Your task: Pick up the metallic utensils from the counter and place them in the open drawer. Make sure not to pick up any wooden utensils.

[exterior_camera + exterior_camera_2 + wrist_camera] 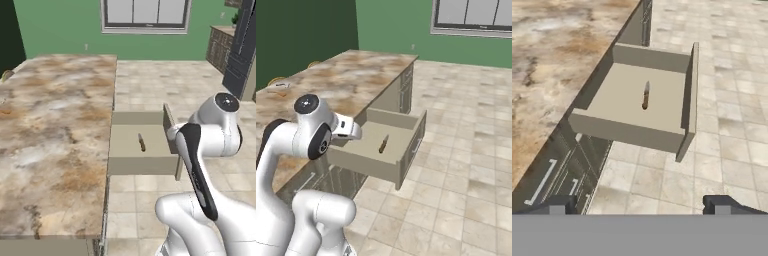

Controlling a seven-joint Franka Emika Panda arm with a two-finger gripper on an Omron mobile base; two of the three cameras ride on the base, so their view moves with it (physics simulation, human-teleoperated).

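The gripper (640,205) hangs above the tiled floor (732,125), its two dark fingertips (559,204) set wide apart at the lower edge of the hand view, with nothing between them. The jaws are spread and empty.

Ahead of the gripper and below it, the open drawer (632,132) stands pulled out from the side of the surface (557,60). It is a shallow beige-tan box with low walls and a flat front panel with a pale bar handle. In the right base view the drawer (406,150) projects over the floor, just beyond the white arm's wrist.

One utensil, a knife (645,95) with a dark brown handle and a short grey blade, lies flat on the drawer bottom, near the middle, clear of all four walls. It lies roughly across the drawer's direction of travel. The same knife is seen in the left base view (142,142) and in the right base view (383,144). It is well ahead of the gripper and not touched by it.

The surface, a marbled brown, cream and grey island top (50,130), extends to the gripper's left. At its far left end in the right base view a small pale object (280,85) lies on the stone; it is too small to identify. The cabinet fronts (567,175) below the surface carry pale bar handles, close to the gripper's left fingertip.
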